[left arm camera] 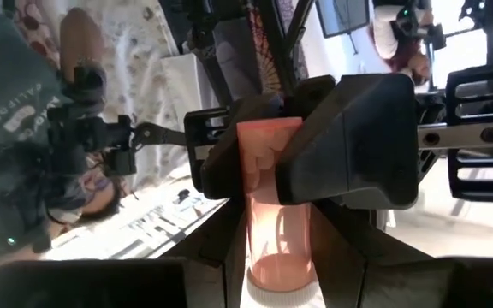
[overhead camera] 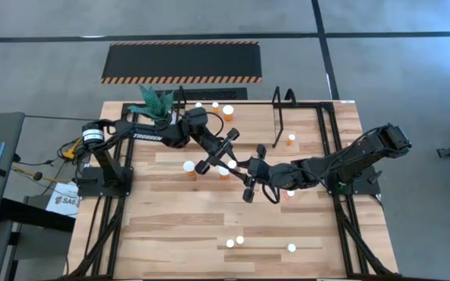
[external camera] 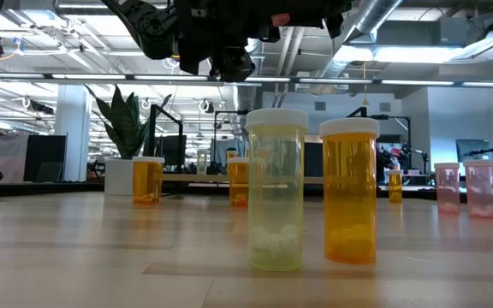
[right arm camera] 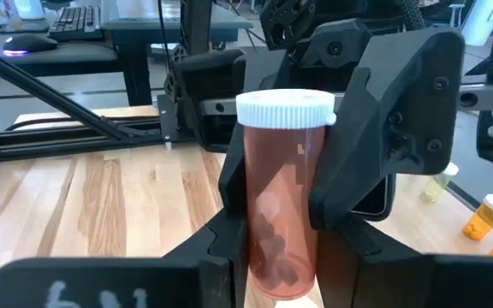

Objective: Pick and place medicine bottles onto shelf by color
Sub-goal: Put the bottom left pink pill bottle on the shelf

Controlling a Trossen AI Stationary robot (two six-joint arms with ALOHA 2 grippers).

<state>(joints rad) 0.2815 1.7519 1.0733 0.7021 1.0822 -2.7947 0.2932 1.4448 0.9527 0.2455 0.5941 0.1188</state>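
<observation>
Your left gripper [overhead camera: 223,153] & right gripper [overhead camera: 250,170] meet mid-table, both clamped on one pink bottle [right arm camera: 282,214], held off the table, well apart from the shelf [overhead camera: 283,109]. Low view: 2 pink, 1 yellow, approx. 5 orange bottles standing.

Wooden table [overhead camera: 170,226] carries scattered medicine bottles [overhead camera: 235,242], a potted plant [overhead camera: 156,101], the shelf [overhead camera: 283,109]

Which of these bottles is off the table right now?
The red-pink bottle, held between the left claw and right claw above the table's middle; every other bottle stands on the wood.
</observation>
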